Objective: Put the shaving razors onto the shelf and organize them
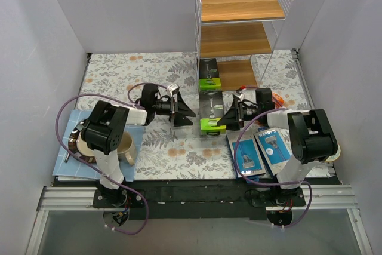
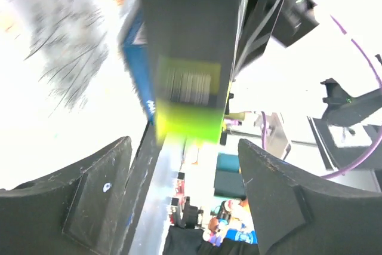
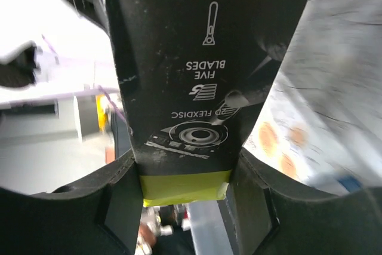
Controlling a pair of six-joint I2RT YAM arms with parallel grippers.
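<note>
A black razor box with a lime-green end (image 1: 210, 111) is held up above the floral table in front of the shelf (image 1: 239, 22). My right gripper (image 1: 225, 116) is shut on its green end; the right wrist view shows the box (image 3: 203, 58) clamped between my right gripper's jaws (image 3: 186, 189). My left gripper (image 1: 186, 111) is open just left of the box; the left wrist view shows the box (image 2: 191, 46) blurred ahead of my left gripper (image 2: 185, 165). A second black box (image 1: 209, 74) lies by the shelf's bottom board. Two blue razor packs (image 1: 245, 154) (image 1: 274, 146) lie flat at the front right.
An orange packet (image 1: 265, 97) lies behind the right gripper. A mug (image 1: 125, 147) and a metal bowl (image 1: 76, 141) sit on a blue mat (image 1: 68, 162) at the front left. White walls enclose the table.
</note>
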